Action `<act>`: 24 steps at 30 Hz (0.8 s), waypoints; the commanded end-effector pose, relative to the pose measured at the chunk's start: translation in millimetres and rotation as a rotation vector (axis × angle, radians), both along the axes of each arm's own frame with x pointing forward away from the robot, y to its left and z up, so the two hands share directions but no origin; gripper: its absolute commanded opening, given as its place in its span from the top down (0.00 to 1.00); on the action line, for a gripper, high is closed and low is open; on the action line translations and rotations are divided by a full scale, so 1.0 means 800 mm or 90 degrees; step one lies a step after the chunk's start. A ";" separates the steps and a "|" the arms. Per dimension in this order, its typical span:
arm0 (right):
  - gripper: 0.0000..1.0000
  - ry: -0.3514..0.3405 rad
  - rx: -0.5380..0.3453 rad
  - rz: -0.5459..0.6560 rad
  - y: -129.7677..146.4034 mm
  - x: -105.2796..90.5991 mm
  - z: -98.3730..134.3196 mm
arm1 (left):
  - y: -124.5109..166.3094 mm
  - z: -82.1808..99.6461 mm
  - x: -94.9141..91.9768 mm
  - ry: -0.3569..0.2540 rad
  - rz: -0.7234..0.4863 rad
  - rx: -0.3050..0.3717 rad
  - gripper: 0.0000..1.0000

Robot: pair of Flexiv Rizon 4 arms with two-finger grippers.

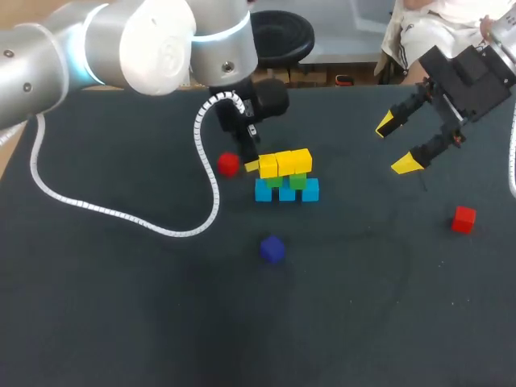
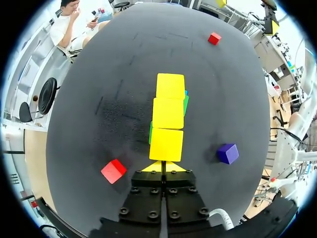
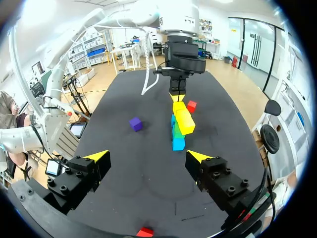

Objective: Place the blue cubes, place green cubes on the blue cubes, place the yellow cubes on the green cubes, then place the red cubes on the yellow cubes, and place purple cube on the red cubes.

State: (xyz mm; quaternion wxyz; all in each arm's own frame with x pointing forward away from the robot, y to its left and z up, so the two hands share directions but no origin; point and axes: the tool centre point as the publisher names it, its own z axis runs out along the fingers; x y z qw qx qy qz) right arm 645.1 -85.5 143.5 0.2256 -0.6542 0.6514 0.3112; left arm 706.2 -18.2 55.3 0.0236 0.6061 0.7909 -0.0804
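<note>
The yellow cubes [image 1: 285, 162] sat on the green cubes [image 1: 297, 182] and blue cubes [image 1: 286, 192], so the red layer seemed next. The left claw [image 2: 163, 167], pressed together and empty, stood just beside them; the right claw [image 1: 395, 144] hung spread. Taking the nearby red cube [image 1: 229, 164] called for opening first.

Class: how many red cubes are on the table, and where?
2: one red cube lies beside the stack, by the left gripper; the other red cube sits alone, far right.
</note>
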 end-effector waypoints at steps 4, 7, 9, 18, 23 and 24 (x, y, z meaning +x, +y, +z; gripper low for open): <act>0.00 -0.001 0.001 0.000 0.000 0.000 -0.001 | 0.000 0.000 0.002 0.005 0.000 0.002 1.00; 0.00 -0.001 0.001 0.000 0.000 0.000 -0.001 | 0.000 0.000 0.002 0.006 0.000 0.002 1.00; 0.00 -0.001 0.001 0.000 0.000 0.000 -0.001 | -0.001 0.000 0.001 0.006 -0.001 0.001 1.00; 0.00 -0.001 0.001 0.000 0.000 0.000 -0.001 | -0.003 0.000 0.000 0.007 -0.001 -0.002 1.00; 0.00 -0.001 0.001 0.000 0.000 0.000 -0.001 | -0.004 -0.001 -0.002 0.009 0.001 -0.004 1.00; 0.00 -0.001 0.001 0.000 0.000 0.000 -0.001 | -0.004 -0.001 -0.002 0.009 0.001 -0.004 1.00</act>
